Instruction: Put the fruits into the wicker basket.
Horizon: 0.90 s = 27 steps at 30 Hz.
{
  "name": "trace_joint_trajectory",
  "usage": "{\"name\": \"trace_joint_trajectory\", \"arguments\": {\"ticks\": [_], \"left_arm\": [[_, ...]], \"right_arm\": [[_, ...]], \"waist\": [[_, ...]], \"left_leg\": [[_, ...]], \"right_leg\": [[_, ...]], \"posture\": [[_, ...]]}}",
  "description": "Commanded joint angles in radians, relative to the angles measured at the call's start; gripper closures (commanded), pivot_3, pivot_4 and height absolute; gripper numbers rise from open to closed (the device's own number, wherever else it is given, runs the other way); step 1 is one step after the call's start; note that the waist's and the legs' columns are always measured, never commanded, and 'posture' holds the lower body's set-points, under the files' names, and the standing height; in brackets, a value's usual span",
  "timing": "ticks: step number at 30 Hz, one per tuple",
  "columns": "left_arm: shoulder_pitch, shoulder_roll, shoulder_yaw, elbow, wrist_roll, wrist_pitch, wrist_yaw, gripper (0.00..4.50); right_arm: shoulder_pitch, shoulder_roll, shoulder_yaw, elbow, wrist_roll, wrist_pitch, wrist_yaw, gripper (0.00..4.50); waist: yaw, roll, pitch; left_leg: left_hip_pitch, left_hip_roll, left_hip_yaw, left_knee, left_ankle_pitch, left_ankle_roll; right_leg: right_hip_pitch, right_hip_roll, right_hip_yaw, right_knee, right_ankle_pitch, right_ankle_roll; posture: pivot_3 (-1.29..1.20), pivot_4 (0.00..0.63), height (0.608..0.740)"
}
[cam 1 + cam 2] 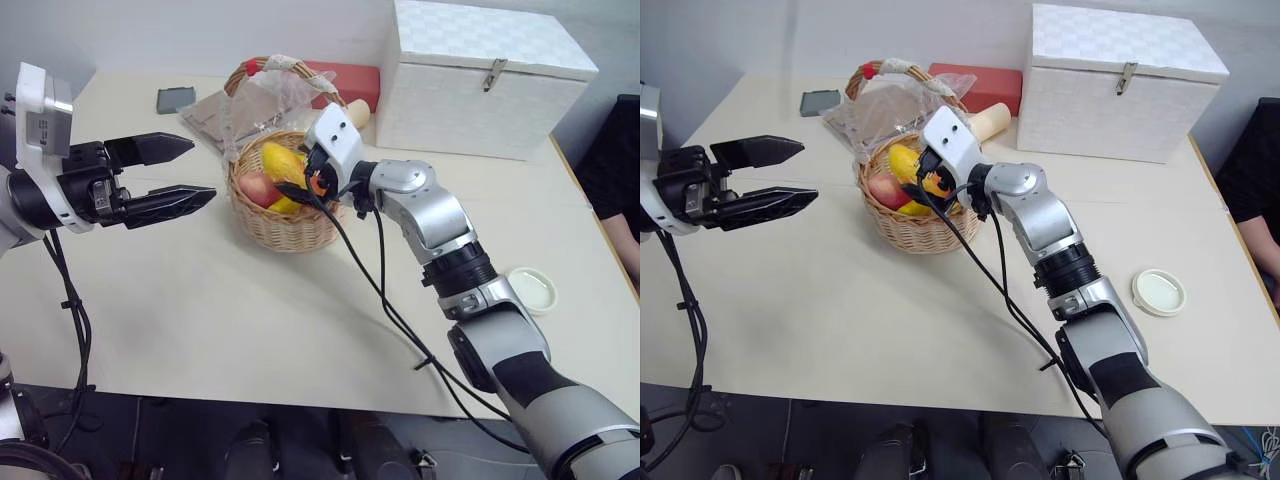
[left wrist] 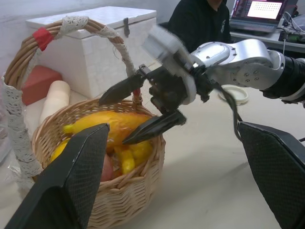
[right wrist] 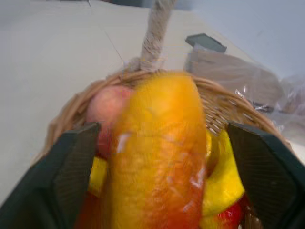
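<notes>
- Currently on the pale tabletop (image 1: 200, 300): round tan woven wicker basket (image 1: 283, 225) with tall arched handle wrapped in white lace and red tape, standing upright near the middle.
- Contents of that basket: oval yellow-orange mango (image 3: 157, 157) lying on top; long curved yellow banana (image 3: 224, 181) beneath and beside it; round pinkish-red peach (image 1: 258, 186) against the wall on the robot's left. These three toy fruits and a red one lie inside.
- Right gripper (image 2: 143, 109): two black fingers spread apart, grasping nothing, lowered into the basket on either side of the mango.
- Left gripper (image 1: 170, 172): black fingers released wide, empty, held above the tabletop to the robot's left of the basket, apart from it.
- Large white latched box (image 1: 485, 80): behind the basket, towards the robot's right.
- Flat round white lid (image 1: 533, 289): on the tabletop well to the robot's right.
- Red rectangular block (image 1: 345, 82) and crumpled clear plastic bag (image 1: 225, 112): behind the basket.
- Small dark flat item (image 1: 175, 98): far corner, robot's left.
</notes>
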Motion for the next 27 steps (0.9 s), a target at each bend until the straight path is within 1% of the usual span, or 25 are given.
{"name": "trace_joint_trajectory", "arguments": {"ticks": [1, 3, 6, 8, 10, 13, 17, 21, 24, 27], "left_arm": [[-0.001, -0.002, 0.023, -0.014, -0.018, -0.015, 0.005, 0.00], [0.000, -0.008, 0.009, -0.017, -0.011, -0.024, 0.001, 0.00], [-0.017, -0.011, -0.007, -0.002, -0.005, -0.031, -0.001, 0.00], [-0.031, -0.011, -0.018, 0.011, -0.002, -0.036, -0.004, 0.00], [-0.047, -0.013, -0.034, 0.022, 0.003, -0.041, -0.009, 0.00], [-0.074, -0.017, -0.061, 0.036, 0.009, -0.050, -0.020, 0.00], [-0.099, -0.023, -0.077, 0.042, 0.009, -0.054, -0.022, 0.00], [-0.111, -0.025, -0.083, 0.044, 0.013, -0.058, -0.020, 0.00], [-0.113, -0.025, -0.082, 0.046, 0.016, -0.060, -0.018, 0.00], [-0.110, -0.025, -0.080, 0.051, 0.021, -0.065, -0.018, 0.00]], "right_arm": [[0.047, -0.037, -0.126, -0.298, 0.200, 0.195, 0.034, 0.15], [0.110, -0.086, -0.195, -0.466, 0.311, 0.341, 0.021, 0.15], [0.177, -0.130, -0.242, -0.575, 0.391, 0.461, -0.016, 0.15], [0.206, -0.133, -0.272, -0.599, 0.428, 0.511, -0.053, 0.15], [0.218, -0.111, -0.279, -0.549, 0.374, 0.490, -0.141, 0.15], [0.194, -0.060, -0.262, -0.393, 0.251, 0.379, -0.272, 0.15], [0.149, -0.004, -0.263, -0.226, 0.177, 0.257, -0.340, 0.15], [0.093, 0.049, -0.273, -0.086, 0.164, 0.177, -0.338, 0.15], [0.059, 0.079, -0.278, -0.008, 0.166, 0.126, -0.317, 0.76], [0.045, 0.090, -0.265, 0.027, 0.157, 0.091, -0.294, 1.77]], "waist": [[0.000, 0.000, 0.000], [0.004, 0.000, 0.000], [0.008, 0.000, 0.000], [0.004, 0.000, 0.000], [-0.001, 0.000, 0.000], [-0.007, -0.001, 0.000], [-0.010, -0.001, 0.000], [-0.017, 0.000, 0.000], [-0.023, 0.000, 0.000], [-0.024, -0.001, 0.000]], "left_leg": [[-0.001, 0.000, 0.000, 0.000, 0.000, -0.001], [-0.002, 0.001, 0.000, -0.001, 0.000, -0.001], [-0.002, 0.000, 0.000, 0.001, 0.000, -0.001], [0.000, 0.000, 0.000, 0.002, 0.000, 0.000], [0.003, -0.001, 0.000, 0.001, 0.000, 0.003], [0.012, -0.001, 0.002, -0.002, 0.002, 0.005], [0.013, -0.001, 0.002, -0.004, 0.003, 0.003], [0.009, -0.001, 0.003, -0.004, 0.005, -0.001], [0.009, -0.001, 0.003, -0.004, 0.005, -0.001], [0.009, -0.001, 0.003, -0.004, 0.005, -0.001]], "right_leg": [[-0.001, 0.000, 0.000, 0.001, 0.000, 0.000], [-0.002, 0.000, -0.001, 0.001, 0.000, 0.000], [-0.002, 0.000, -0.001, -0.003, 0.000, 0.000], [0.000, 0.000, 0.000, -0.002, 0.000, 0.000], [0.002, 0.000, 0.000, 0.000, 0.001, -0.001], [0.008, 0.000, 0.002, 0.000, 0.002, -0.002], [0.008, 0.001, 0.002, 0.001, 0.002, -0.002], [0.005, 0.001, 0.003, 0.000, 0.002, -0.002], [0.005, 0.001, 0.003, -0.001, 0.002, -0.002], [0.005, 0.001, 0.003, -0.002, 0.002, -0.002]], "posture": [[0.00, 0.150, 0.740], [0.00, 0.150, 0.740], [0.00, 0.150, 0.740], [0.00, 0.150, 0.740], [0.00, 0.150, 0.740], [0.00, 0.150, 0.740], [0.00, 0.150, 0.740], [0.00, 0.150, 0.740], [0.00, 0.150, 0.740], [0.00, 0.150, 0.740]]}}
